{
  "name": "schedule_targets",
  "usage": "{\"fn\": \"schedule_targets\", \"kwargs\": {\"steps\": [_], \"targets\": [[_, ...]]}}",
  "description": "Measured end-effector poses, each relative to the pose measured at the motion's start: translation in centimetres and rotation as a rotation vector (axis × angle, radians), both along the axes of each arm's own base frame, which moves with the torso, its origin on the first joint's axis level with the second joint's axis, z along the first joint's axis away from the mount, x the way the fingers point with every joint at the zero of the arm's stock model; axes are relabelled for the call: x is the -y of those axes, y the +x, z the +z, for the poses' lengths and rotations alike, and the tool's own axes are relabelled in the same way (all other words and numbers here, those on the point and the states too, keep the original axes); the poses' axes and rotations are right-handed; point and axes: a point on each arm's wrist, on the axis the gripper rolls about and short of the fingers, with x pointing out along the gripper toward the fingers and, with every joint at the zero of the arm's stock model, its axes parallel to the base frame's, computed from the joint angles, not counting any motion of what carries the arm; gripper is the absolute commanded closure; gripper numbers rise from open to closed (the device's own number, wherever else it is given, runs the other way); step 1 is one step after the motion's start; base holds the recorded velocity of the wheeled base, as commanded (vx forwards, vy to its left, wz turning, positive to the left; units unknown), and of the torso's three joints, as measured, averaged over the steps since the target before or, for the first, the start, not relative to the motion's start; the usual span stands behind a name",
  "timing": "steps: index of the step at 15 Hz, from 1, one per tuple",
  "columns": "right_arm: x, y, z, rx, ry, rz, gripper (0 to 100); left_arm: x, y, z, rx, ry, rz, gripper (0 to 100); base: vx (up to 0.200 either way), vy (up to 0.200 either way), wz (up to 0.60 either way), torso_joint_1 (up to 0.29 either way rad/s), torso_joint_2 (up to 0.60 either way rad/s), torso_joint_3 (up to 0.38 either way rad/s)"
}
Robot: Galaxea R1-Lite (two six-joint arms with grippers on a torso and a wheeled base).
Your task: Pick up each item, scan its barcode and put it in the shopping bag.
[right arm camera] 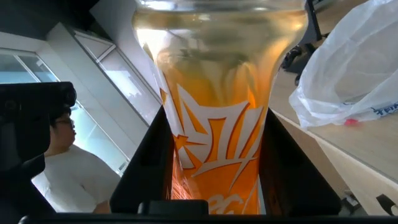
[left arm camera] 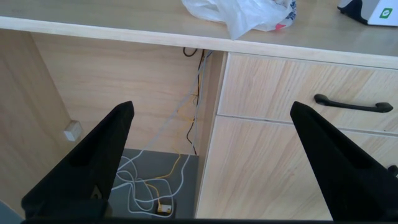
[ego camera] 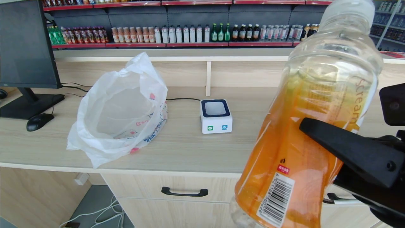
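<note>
Orange drink in the bottle (ego camera: pixel 316 95), and we've got our right gripper (right arm camera: pixel 217 168) clamped across its label, holding it tilted in the air, right of the scanner (ego camera: pixel 216 116) and nearer us. Its barcode (ego camera: pixel 276 198) faces us, not the scanner's window, so a turn looks due. Left of the scanner the shopping bag (ego camera: pixel 120 110) gapes, ready. Our left gripper (left arm camera: pixel 211 155) hangs spread and empty, in front of the scanner's counter (ego camera: pixel 190 152).

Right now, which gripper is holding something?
The right gripper, shut on the orange drink bottle; the left gripper is open and empty.
</note>
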Motion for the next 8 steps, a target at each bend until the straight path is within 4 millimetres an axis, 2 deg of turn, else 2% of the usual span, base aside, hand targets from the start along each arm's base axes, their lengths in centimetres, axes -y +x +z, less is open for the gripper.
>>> {"fn": "schedule_targets", "kwargs": {"steps": [4,8], "targets": [[0.5,-0.2,0.3,0.064,-0.004,-0.036,100,0.0,0.0,0.0,0.000,0.000,0.000,0,0.000,0.000,0.00,0.000,0.00,0.000],[1.4,-0.6,-0.5,0.110,-0.047,-0.088,100,0.0,0.0,0.0,0.000,0.000,0.000,0,0.000,0.000,0.00,0.000,0.00,0.000]]}}
